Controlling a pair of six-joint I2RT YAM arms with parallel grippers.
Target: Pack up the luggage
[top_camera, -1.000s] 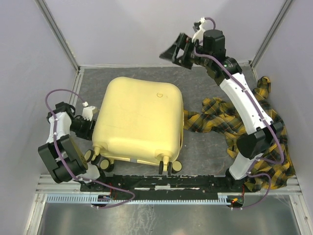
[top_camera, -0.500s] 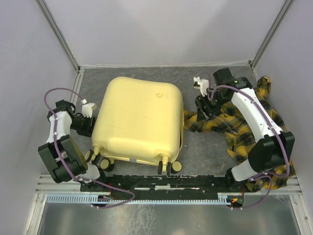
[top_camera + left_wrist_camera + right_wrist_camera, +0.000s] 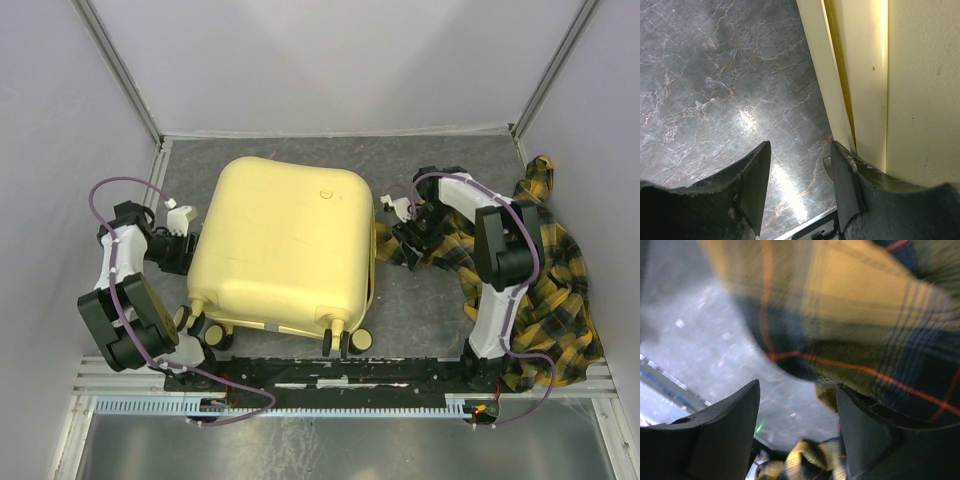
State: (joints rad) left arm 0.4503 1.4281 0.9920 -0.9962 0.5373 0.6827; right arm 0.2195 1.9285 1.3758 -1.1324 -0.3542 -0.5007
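The luggage (image 3: 283, 245) is a pale yellow hard-shell suitcase lying shut on the grey table, wheels toward the near edge. Its side wall fills the right of the left wrist view (image 3: 900, 80). My left gripper (image 3: 186, 243) is open at the suitcase's left edge, its right finger against the shell. A yellow-and-navy plaid cloth (image 3: 540, 250) lies on the right side of the table. My right gripper (image 3: 408, 232) is open, low over the cloth's left end beside the suitcase. In the right wrist view the cloth (image 3: 865, 310) hangs blurred over the fingers, nothing gripped.
Grey walls and metal corner rails enclose the table. A black rail (image 3: 330, 372) runs along the near edge by the arm bases. The cloth (image 3: 560, 345) spills past the right arm's base. Bare marbled table (image 3: 725, 85) shows left of the suitcase.
My right arm swung down from high at the back onto the left end of the plaid cloth next to the suitcase. The left arm and the suitcase stayed put.
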